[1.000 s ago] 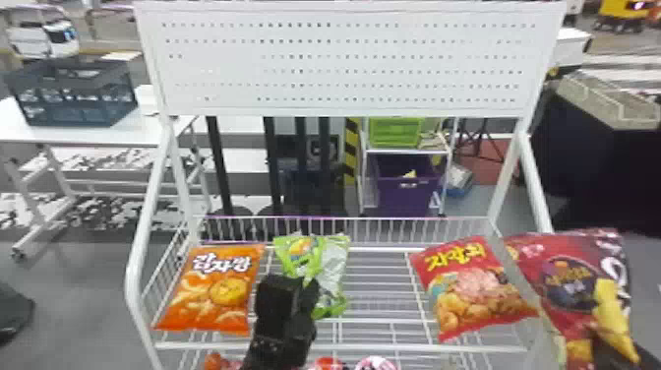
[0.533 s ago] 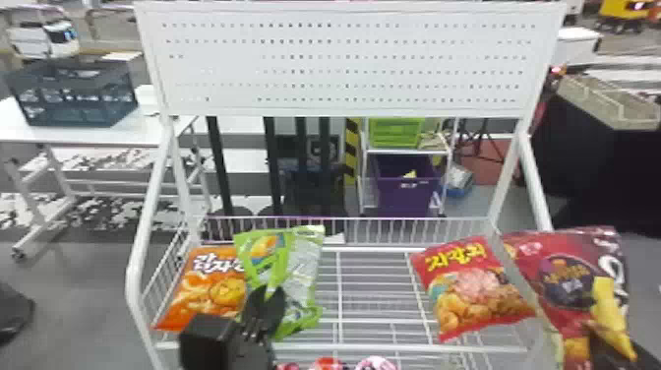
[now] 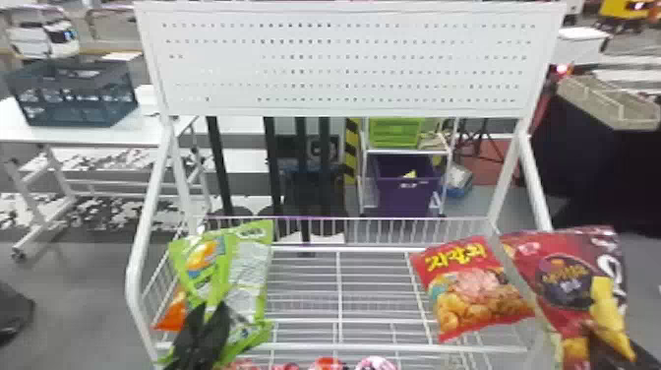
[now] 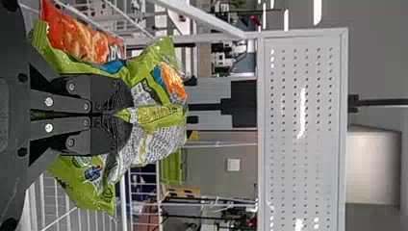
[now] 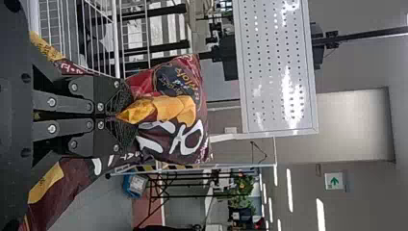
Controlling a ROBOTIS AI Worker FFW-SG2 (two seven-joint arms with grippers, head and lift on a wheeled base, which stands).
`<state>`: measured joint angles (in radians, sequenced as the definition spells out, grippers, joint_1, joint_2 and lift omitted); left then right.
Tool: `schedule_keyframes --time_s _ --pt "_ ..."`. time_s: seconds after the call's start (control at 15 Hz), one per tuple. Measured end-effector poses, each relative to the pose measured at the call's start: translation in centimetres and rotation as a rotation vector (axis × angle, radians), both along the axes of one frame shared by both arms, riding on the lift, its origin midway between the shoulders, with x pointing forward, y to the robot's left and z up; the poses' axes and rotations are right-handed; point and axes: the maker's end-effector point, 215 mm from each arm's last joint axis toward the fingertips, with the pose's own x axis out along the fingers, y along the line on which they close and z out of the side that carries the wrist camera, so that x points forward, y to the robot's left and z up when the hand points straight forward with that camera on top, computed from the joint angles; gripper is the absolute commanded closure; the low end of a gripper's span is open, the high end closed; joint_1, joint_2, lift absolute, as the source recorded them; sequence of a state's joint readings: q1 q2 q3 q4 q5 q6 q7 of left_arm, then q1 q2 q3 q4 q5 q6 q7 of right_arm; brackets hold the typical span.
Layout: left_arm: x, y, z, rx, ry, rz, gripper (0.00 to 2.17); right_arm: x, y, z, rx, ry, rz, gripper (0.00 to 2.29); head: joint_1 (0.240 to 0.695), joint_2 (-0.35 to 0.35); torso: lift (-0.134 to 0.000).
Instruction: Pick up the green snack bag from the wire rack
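Bold lettering marks snack bags; green arrow marks wall sign

Seen from the head view's centre, yellow Korean characters run across a red bag [image 3: 482, 295] at 4 o'clock; farther out in that direction, a maroon bag [image 3: 526, 261] bears large white characters. At 8 o'clock, the green snack bag [image 3: 253, 265] carries fine print, too small to read. The right wrist view shows a sign [image 5: 335, 181] with a green arrow.
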<state>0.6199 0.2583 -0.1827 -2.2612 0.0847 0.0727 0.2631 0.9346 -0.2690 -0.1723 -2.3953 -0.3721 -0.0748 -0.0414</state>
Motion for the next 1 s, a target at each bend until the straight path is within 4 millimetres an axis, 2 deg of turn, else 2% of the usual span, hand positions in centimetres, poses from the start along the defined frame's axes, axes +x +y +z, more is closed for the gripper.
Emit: schedule_keyframes --time_s 0.27,1.0 --pt "-1.9 1.3 1.7 -0.025 -0.058 0.026 1.88 0.0 0.1 0.0 -0.004 0.001 0.004 2.18 0.499 0.0 0.0" --pt "-2.0 1.7 1.7 -0.021 -0.06 0.029 1.88 -0.2 0.4 0.3 -0.001 -0.002 0.009 2.18 0.499 0.0 0.0"
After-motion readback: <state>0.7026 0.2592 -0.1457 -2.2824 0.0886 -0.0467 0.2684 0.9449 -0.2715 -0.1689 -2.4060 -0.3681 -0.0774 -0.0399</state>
